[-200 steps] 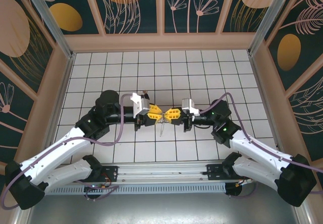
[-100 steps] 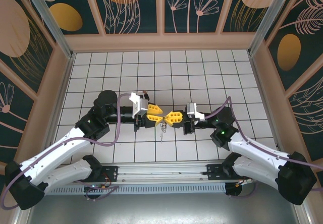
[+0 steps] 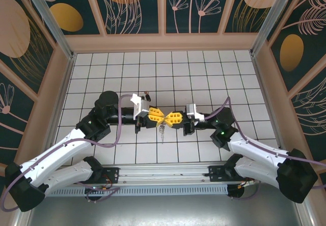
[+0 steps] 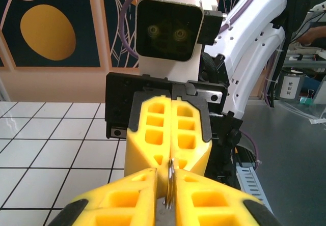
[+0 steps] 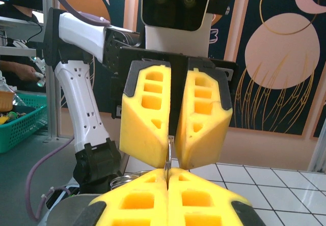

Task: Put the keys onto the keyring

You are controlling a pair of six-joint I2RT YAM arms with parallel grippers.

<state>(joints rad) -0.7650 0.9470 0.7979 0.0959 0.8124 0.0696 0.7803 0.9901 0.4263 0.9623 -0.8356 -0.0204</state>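
My two grippers meet tip to tip around the keyring (image 4: 170, 181), a thin metal ring seen edge-on. Everything else I place from that ring.

My left gripper (image 3: 161, 117) comes at the keyring from the left. Its yellow fingers (image 4: 127, 198) are drawn almost together, and the ring sits upright in the narrow slit between them, so this hand is part open around the ring. From my left wrist the ring's upper arc rises out of that slit and runs up to the tips of the opposite gripper, just beyond it.

My right gripper (image 3: 168, 117) comes at the keyring from the right. Its fingers (image 5: 204, 198) are pressed fully together, and the ring's edge stands up out of the seam between them — clamped on the same ring. From my right wrist the top of the ring reaches into the gap at the tips of the left fingers, directly above and behind it.

The keys (image 3: 162, 130) hang just beneath the keyring as a small pale metal bunch dangling below the point where the fingertips touch. I cannot tell from above how they are threaded onto it — they are too small.

Under the keyring lies the white tiled table (image 3: 153, 68); the ring and both sets of fingers are held up off it.
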